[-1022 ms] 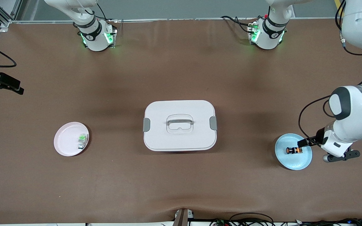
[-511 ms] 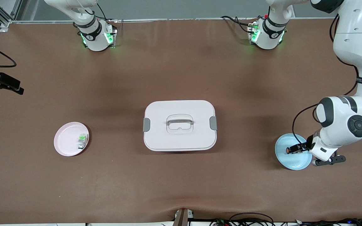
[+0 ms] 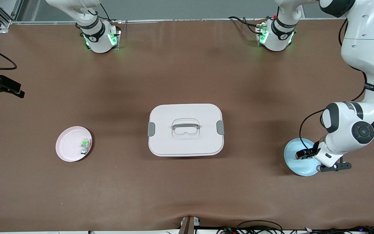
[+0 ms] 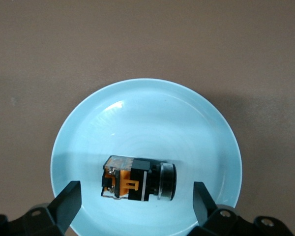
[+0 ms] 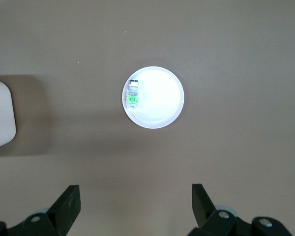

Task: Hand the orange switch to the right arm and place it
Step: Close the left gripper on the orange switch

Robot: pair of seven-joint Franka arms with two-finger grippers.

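Two black fingers of the left claw (image 4: pixel 136 204) stand spread wide, one on each side of the orange switch (image 4: pixel 139 178) without touching it. That switch lies on its side in the light blue plate (image 3: pixel 292 161) at the left arm's end of the counter (image 3: pixel 187 188). High over the pink plate (image 5: pixel 162 101), which holds a green-and-clear switch (image 5: pixel 133 93), the right claw (image 5: pixel 136 204) waits with its fingers released. Between both plates sits a white lidded box (image 3: pixel 186 129).
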